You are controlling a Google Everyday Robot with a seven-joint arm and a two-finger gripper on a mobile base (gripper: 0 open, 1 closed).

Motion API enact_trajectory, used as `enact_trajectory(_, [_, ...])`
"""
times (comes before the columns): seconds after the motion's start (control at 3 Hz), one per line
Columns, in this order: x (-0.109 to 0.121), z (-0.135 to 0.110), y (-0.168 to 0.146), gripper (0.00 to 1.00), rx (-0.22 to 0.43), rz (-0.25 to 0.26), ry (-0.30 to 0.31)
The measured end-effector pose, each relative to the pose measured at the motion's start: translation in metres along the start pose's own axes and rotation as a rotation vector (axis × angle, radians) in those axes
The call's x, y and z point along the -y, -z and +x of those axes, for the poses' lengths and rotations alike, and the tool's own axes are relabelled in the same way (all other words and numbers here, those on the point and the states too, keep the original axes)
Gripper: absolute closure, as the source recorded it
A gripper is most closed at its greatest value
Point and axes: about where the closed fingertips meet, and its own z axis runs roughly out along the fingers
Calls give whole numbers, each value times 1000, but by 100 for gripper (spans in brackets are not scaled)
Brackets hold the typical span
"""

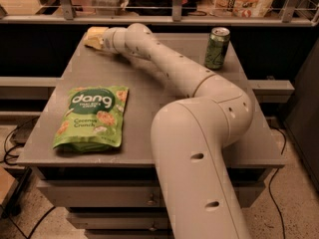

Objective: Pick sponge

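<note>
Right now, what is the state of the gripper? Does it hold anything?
Gripper: at the far left corner of the table, at the pale sponge; its state cannot be told.

Table bears snack bag, soda can and, seemingly, sponge beside the far-left end effector.

We see the gripper at the far left corner of the table, with the sponge at its tip. The bag lies front left and the can stands far right. Our arm stretches between them.
</note>
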Motion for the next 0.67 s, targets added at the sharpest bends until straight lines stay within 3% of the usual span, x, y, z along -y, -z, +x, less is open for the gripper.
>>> enact_trajectory(0.33, [4,1,3,75,-5,13,2])
enact_trajectory(0.67, [1,-20,18,98,21,-11,32])
